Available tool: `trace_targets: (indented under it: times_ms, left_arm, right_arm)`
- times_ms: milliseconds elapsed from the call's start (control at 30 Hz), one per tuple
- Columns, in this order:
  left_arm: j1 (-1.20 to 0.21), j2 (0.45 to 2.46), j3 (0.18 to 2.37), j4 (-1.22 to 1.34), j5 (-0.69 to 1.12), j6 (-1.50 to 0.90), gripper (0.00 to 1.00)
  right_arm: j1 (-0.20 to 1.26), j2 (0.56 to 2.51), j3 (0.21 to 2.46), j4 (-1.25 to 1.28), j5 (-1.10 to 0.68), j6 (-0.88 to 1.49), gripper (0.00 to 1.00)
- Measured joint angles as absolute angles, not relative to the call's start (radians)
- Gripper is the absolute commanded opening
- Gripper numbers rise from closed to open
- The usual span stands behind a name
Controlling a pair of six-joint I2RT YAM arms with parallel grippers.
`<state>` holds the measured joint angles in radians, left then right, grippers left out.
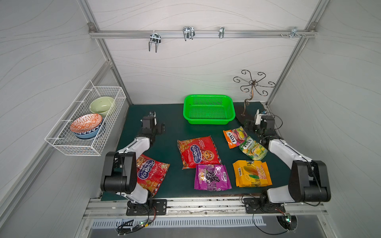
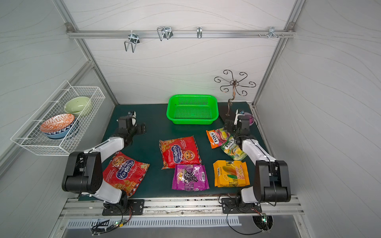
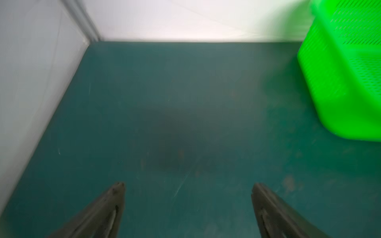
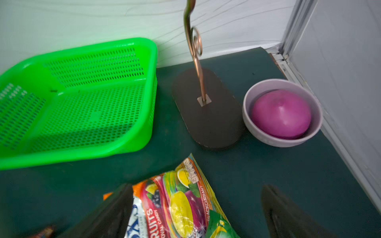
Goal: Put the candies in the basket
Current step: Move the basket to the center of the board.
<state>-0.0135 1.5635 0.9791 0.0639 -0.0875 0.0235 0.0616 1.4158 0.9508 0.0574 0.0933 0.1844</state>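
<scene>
While the candies (image 1: 199,152) lie spread on the green mat (image 1: 171,127), all in front of the basket (image 1: 208,122) at its back edge, the left gripper (image 3: 187,185) hangs over bare mat, jaws wide apart and holding nothing. The right gripper (image 4: 196,186), equally spread, hangs over a corner of the small orange bag (image 4: 165,206); whether it touches the bag cannot be told.

— On the basket (image 1: 208,121): bright plastic, smooth at the rim, perforated in walls and floor.
— And on the candies (image 1: 199,151)?
— Thin film, very glossy, wrinkled, with white glare.
— Under them, worktop (image 1: 171,131) with matt dark green cover, a little scuffed.
— At the side, white wire basket (image 1: 78,147) of thin mesh, with glossy bowls (image 1: 86,123); near the back, coppery metal stand (image 4: 206,123) on matt dark base.
</scene>
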Motion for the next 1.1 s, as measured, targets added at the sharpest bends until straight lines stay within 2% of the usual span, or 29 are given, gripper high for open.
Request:
trace_targets:
  times_ms: [100, 233, 433, 700, 767, 900, 1000, 1100]
  left_arm:
    - [-0.015, 1.562, 1.093, -0.079, -0.023, 0.031, 0.99]
    - [-0.015, 1.566, 1.145, -0.273, 0.087, 0.035, 0.99]
    - [-0.015, 1.567, 1.140, -0.403, 0.255, 0.062, 0.99]
    - [-0.015, 1.550, 1.052, -0.422, 0.333, 0.086, 0.99]
    - [-0.015, 1.550, 1.052, -0.418, 0.335, 0.086, 0.99]
    - [-0.015, 1.550, 1.052, -0.416, 0.335, 0.086, 0.98]
    - [-0.015, 1.550, 1.052, -0.414, 0.329, 0.086, 0.98]
    - [-0.015, 1.550, 1.052, -0.414, 0.316, 0.086, 0.98]
  right_arm:
    - [0.059, 1.423, 1.101, -0.093, 0.050, 0.272, 0.99]
    - [0.095, 1.459, 1.131, -0.181, 0.014, 0.309, 0.99]
    - [0.187, 1.688, 1.250, -0.277, -0.035, 0.345, 0.92]
    - [0.212, 1.936, 1.460, -0.306, -0.054, 0.440, 0.77]
    - [0.212, 1.987, 1.525, -0.316, -0.050, 0.459, 0.70]
    - [0.216, 2.050, 1.610, -0.341, -0.030, 0.488, 0.62]
    - [0.235, 2.074, 1.641, -0.358, 0.000, 0.482, 0.50]
    - [0.268, 2.074, 1.645, -0.383, 0.021, 0.472, 0.43]
